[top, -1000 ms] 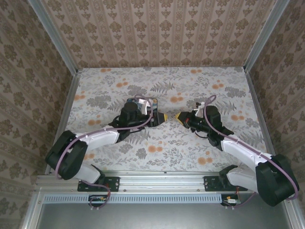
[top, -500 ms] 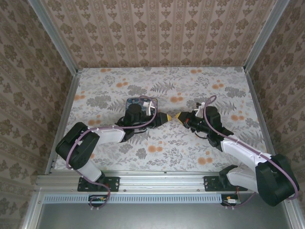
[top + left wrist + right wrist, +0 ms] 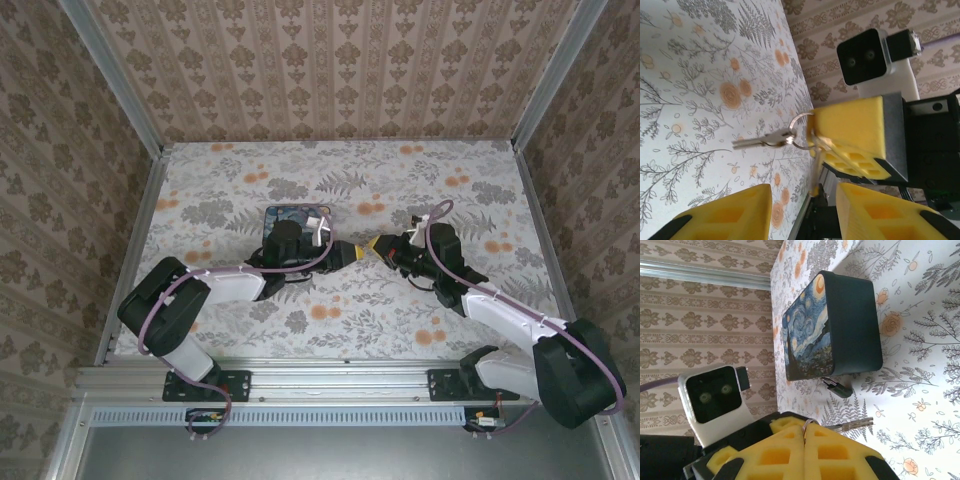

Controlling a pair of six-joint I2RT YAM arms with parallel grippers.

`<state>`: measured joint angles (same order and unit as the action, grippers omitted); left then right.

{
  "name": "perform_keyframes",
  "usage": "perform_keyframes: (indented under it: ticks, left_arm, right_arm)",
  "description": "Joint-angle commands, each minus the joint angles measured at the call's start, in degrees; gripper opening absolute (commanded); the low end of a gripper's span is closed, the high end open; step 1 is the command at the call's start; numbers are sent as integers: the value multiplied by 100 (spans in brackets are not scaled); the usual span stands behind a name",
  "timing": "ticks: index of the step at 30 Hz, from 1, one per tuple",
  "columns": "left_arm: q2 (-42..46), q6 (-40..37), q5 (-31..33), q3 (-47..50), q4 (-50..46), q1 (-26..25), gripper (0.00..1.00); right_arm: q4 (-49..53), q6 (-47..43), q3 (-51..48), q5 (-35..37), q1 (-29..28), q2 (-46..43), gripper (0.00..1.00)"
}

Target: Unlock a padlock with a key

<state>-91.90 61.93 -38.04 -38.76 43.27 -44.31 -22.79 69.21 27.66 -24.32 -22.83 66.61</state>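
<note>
My right gripper [image 3: 805,434] is shut on the ring [image 3: 805,423] of a small silver key [image 3: 856,424], which sticks out sideways over the table. From the left wrist view the same key [image 3: 759,141] hangs from the right gripper's yellow pads [image 3: 852,131], and a second key [image 3: 816,171] dangles below them. My left gripper [image 3: 802,202] is open and holds nothing, its pads just short of the dangling key. From above, the left gripper [image 3: 347,250] and right gripper [image 3: 374,246] nearly meet tip to tip. The small dark padlock [image 3: 838,388] hangs from the side of the painted box.
The dark-blue starry-night box [image 3: 292,214] [image 3: 832,330] lies flat behind the left arm's wrist. The floral tabletop [image 3: 330,310] is walled in by patterned panels on three sides. Both arms stretch low across the middle of the table.
The left arm has reached further right, bringing its gripper up to the right gripper and uncovering more of the box. The right gripper has stayed almost still, holding the keys.
</note>
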Motion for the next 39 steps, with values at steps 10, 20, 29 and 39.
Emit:
perform_keyframes:
  ticks: [10, 20, 29, 39]
  left_arm:
    - [145, -111, -276, -287, -24, -27, 34]
    - [108, -110, -351, -342, -2, -22, 22]
    - [168, -563, -1181, -376, -184, 267, 0]
    - [965, -2567, -1910, -415, -2178, 373, 0]
  right_arm:
    - [-326, 5, 37, -63, -77, 193, 0]
    - [-368, 7, 73, -152, -130, 247, 0]
    - [197, -422, 81, -314, -125, -102, 5]
    - [1873, -2119, 473, -886, 351, -767, 36]
